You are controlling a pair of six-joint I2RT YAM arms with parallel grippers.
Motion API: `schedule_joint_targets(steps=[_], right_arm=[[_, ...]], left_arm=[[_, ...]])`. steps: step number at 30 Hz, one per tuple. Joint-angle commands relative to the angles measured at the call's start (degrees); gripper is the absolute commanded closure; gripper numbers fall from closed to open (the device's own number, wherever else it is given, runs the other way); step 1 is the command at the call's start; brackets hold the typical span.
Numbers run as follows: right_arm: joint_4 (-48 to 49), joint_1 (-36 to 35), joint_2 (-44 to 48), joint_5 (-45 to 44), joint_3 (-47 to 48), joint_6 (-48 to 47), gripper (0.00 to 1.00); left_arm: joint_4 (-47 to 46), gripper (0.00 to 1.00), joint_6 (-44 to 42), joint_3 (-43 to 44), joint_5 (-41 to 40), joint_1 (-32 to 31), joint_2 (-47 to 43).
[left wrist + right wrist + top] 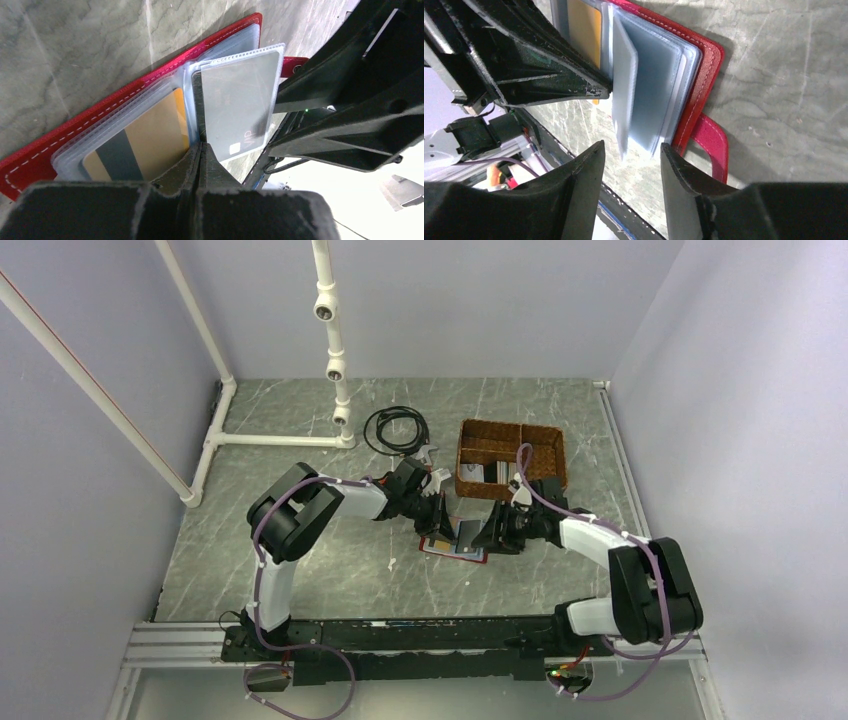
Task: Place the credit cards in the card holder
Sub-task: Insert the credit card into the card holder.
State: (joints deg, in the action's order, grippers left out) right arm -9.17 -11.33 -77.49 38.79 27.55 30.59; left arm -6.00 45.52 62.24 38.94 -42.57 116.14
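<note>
While left gripper [200, 150] clamps sleeve [196, 105] of open holder [100, 115], right gripper [630, 150] hangs released astride sleeve edges; grey card [240, 100] pocketed beside left jaws. We judge card seated; next, fetch another.

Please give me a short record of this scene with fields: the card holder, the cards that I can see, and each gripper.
card holder: open on the table, red cover down, clear sleeves fanned
tan card: inside a sleeve
grey card: inside the raised sleeve, marked VIP
left gripper: shut on the raised sleeve's edge
right gripper: open, one finger on each side of the sleeves' free edge
wicker basket: behind the holder
</note>
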Motion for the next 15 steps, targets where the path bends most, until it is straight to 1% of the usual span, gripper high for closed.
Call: schedule_joint_targets(steps=[1,3,9,15], right_arm=[[-6.2,-0.3,5.7,-4.1,3.7,-2.4,0.50],[-6.4,-0.2,5.8,-3.4,4.3,-2.6,0.49],[-2.2,-0.4,2.8,-1.3,3.2,-1.0,0.50],[1.2,-1.3,0.5,0.5,3.2,0.4,0.55]], left_arm=[[0.2,0.97,-0.8,-0.5,-0.8,0.2,1.9],[-0.2,0.97,-0.7,-0.5,-0.5,0.2,2.2],[0.3,0.97,-0.9,-0.2,-0.6,0.2,2.1],[0.0,0.97,-0.8,-0.1,-0.3,0.2,2.6]])
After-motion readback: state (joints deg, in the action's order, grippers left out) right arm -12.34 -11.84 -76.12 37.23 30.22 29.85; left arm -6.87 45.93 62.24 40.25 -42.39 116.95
